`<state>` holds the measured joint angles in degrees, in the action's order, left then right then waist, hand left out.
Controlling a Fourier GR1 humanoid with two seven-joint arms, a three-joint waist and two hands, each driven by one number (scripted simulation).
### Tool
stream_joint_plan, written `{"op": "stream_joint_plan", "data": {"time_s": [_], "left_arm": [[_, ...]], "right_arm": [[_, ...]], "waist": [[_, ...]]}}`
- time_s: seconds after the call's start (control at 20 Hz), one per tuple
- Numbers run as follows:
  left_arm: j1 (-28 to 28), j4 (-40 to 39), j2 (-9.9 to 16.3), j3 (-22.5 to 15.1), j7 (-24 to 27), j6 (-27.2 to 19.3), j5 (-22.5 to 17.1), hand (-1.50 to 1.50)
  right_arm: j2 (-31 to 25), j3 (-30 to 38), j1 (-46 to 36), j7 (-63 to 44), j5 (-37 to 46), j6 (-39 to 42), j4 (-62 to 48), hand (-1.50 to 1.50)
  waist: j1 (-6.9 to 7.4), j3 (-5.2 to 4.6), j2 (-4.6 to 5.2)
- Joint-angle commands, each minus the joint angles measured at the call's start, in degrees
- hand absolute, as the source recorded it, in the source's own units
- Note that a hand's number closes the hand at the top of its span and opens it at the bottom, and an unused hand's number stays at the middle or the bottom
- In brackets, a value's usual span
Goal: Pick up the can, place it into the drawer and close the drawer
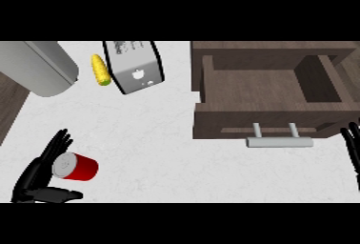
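Note:
A red can [76,167] with a silver lid stands upright on the white counter at the lower left. My left hand [38,174] is right beside it, fingers straight along the can's left side and thumb stretched out below it, not curled round it. The dark wooden drawer [267,86] stands pulled open at the upper right, its inside bare, with a silver handle [278,141] on its front. My right hand [352,143] shows only as straight fingers at the right edge, near the drawer's front corner.
A yellow corn cob [100,70] lies at the back beside a tilted grey box-shaped appliance [135,66]. A large grey cylinder [38,66] lies at the upper left. The counter's left edge [15,114] runs diagonally near the left hand.

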<state>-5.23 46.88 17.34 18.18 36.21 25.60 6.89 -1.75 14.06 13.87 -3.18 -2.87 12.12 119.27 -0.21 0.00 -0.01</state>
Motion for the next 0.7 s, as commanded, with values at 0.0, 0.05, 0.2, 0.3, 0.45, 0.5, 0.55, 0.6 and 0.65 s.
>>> {"op": "stream_joint_plan", "data": {"time_s": [0.0, 0.05, 0.2, 0.3, 0.45, 0.5, 0.55, 0.6, 0.65], "left_arm": [[-1.9, -0.21, -1.16, -1.05, -0.65, -2.11, 0.02, -1.5], [0.82, 0.82, -0.21, -0.75, -0.26, 0.41, -1.26, -1.5], [-1.38, -1.08, -2.09, -2.1, 0.37, -2.52, -0.13, -1.5], [1.24, 4.0, -2.55, -2.54, -3.37, -1.46, -1.71, -1.5], [0.92, 9.24, -4.63, -3.85, -8.29, -2.45, -2.79, -1.5], [-3.33, -0.02, -3.44, -4.07, -3.66, -2.82, -0.47, -1.5], [-5.17, -2.55, -3.17, -3.72, -1.16, -3.56, -0.22, -1.5], [-6.91, -1.5, -4.0, -4.19, -4.05, -4.16, -0.38, -1.5], [-0.36, 0.61, -3.28, -4.57, 1.43, -2.48, -0.25, -1.5]], "right_arm": [[0.94, -0.65, 0.57, -4.5, -0.75, -0.84, 5.42, -1.5], [1.64, -1.81, 3.02, -3.23, 0.22, 0.48, 6.43, -1.5], [1.0, 0.05, 0.37, -4.07, -0.85, -0.79, 5.22, -1.5], [1.71, -3.4, 2.21, -4.32, 0.74, -1.8, 5.86, -1.5], [-0.21, 1.24, 0.45, -0.03, -1.29, 1.02, 1.09, -1.5], [1.6, -1.9, 1.77, -3.18, 1.2, -0.28, 5.49, -1.5], [0.42, -0.72, -1.64, -5.99, -0.81, -0.88, 4.99, -1.5], [1.36, -1.49, 1.98, -1.78, -0.18, 1.11, 4.07, -1.5], [-0.48, 2.2, 1.94, -1.61, -3.09, 2.24, 3.26, -1.5]], "waist": [[-0.03, -0.01, -0.02], [0.03, 0.0, -0.04], [-0.01, -0.01, -0.02], [0.12, 0.01, -0.06], [0.2, 0.04, -0.08], [-0.08, -0.01, 0.0], [-0.07, -0.02, 0.02], [-0.17, -0.01, 0.01], [0.01, 0.0, -0.02]]}}
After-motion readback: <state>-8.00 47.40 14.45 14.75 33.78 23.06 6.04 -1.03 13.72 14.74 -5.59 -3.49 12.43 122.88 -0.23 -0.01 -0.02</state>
